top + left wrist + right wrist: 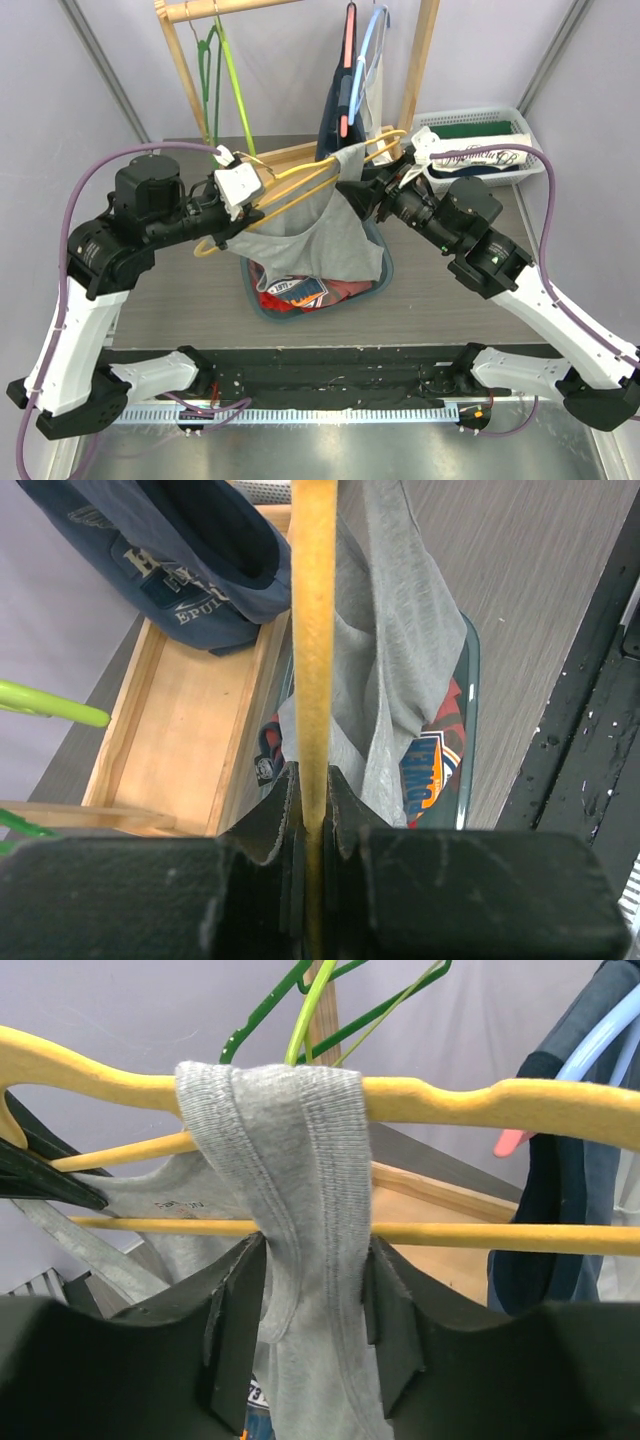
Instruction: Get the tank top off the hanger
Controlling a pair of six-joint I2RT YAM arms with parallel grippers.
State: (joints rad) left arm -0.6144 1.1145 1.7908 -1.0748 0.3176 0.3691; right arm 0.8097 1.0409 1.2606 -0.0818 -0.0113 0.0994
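A grey tank top (310, 225) hangs on a yellow hanger (300, 175) above the table. My left gripper (238, 190) is shut on the hanger's left end; in the left wrist view the jaws (312, 775) pinch the yellow bar (312, 630), with the grey cloth (400, 630) beside it. My right gripper (353, 192) is at the hanger's right side. In the right wrist view it (313, 1245) is closing on the grey strap (290, 1130), which loops over the hanger's upper arm (480, 1100); both pads touch the cloth.
A dark basket (380, 285) of folded clothes sits under the tank top. A wooden rack (420, 60) behind holds green hangers (215, 60) and a navy garment (350, 110). A white basket (480, 120) stands at the back right.
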